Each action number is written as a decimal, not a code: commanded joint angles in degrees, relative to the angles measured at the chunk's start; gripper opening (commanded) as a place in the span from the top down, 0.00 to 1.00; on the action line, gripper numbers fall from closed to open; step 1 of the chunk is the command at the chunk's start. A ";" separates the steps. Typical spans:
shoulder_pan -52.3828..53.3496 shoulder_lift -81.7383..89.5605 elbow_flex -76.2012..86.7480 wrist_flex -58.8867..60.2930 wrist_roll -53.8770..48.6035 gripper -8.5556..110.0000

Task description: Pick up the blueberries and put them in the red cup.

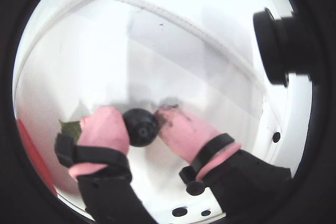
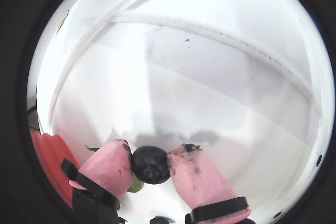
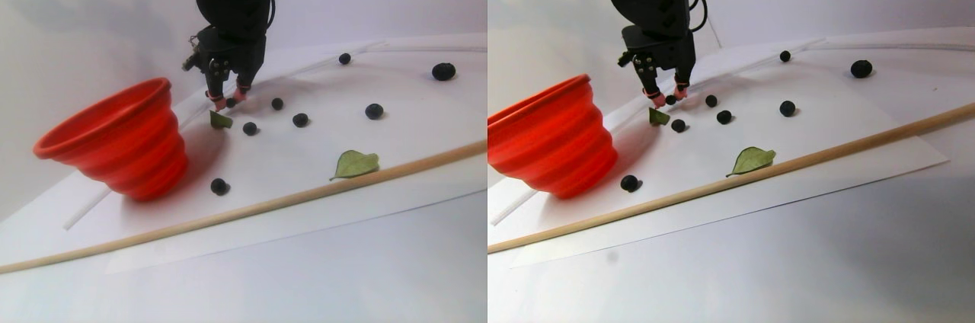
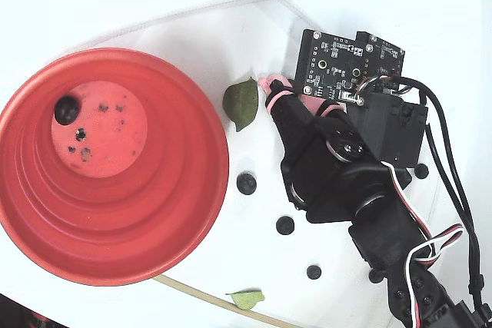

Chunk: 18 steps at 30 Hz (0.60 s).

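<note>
The gripper (image 2: 150, 162) pinches one blueberry (image 2: 150, 164) between its pink fingertips (image 2: 111, 165), low over the white tabletop (image 2: 210, 87) beside a green leaf (image 4: 242, 102). Nearby, the red cup (image 4: 184, 190) holds another berry (image 4: 66, 108); other blueberries (image 4: 246, 183) lie scattered.

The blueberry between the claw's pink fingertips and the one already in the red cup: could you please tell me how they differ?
The pinched blueberry is held by the claw just above the white sheet; the cup blueberry lies loose on the pale bottom of the red cup. The pinched one sits beside a green leaf; the cup one has dark specks nearby. Both are small, round and dark.
</note>
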 commanded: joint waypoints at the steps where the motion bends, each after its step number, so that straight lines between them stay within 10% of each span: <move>1: -3.78 7.82 0.09 0.88 0.35 0.82; 18: -5.19 17.14 3.60 7.73 3.08 0.82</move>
